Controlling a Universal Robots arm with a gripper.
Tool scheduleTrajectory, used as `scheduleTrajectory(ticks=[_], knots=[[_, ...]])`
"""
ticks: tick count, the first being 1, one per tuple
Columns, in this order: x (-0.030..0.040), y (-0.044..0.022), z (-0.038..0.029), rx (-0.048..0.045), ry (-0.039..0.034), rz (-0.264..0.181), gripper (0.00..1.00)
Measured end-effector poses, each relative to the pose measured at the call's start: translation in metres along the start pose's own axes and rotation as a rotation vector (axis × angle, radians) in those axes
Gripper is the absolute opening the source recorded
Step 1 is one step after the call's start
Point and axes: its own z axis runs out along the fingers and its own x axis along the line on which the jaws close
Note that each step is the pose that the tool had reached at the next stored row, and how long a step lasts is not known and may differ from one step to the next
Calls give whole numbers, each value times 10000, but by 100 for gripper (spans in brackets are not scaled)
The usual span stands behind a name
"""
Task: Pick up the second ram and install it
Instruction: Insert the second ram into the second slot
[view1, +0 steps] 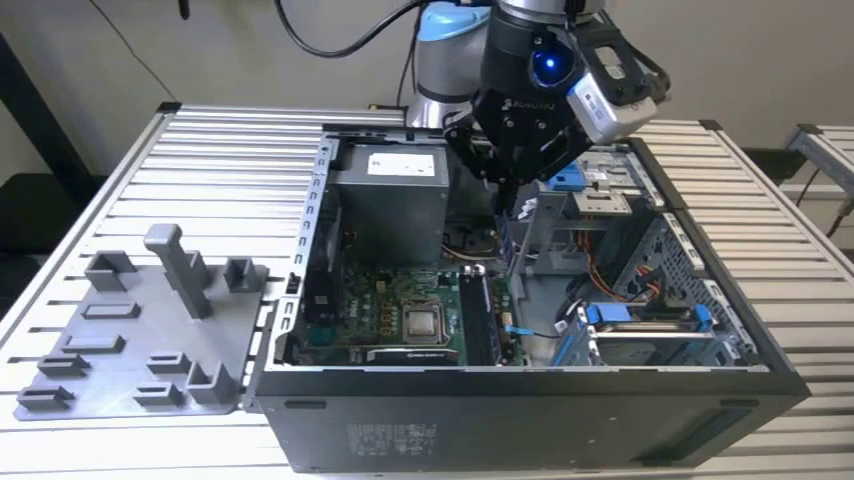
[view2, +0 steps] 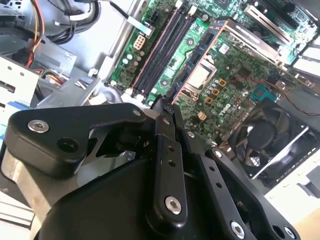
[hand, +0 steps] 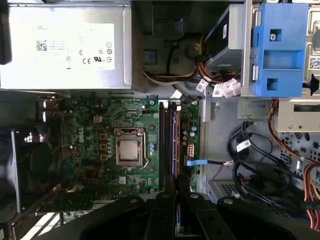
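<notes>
The gripper (hand: 172, 192), fingers closed with a ram stick between them, hovers over the open case (view1: 534, 390) above the motherboard (hand: 120, 145), where a ram (hand: 163, 140) seems seated in the slots, its chips indistinct.

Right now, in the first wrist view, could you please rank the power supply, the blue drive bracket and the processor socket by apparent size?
1. Power supply, largest.
2. Blue drive bracket.
3. Processor socket, smallest; it lies deeper in the case, so distance shrinks it somewhat.
</notes>
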Motion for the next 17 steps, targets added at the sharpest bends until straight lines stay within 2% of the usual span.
scheduleTrajectory(ticks=[7,17], knots=[[0,1,11,-1,0,0,14],[1,3,62,-1,-1,0,14]])
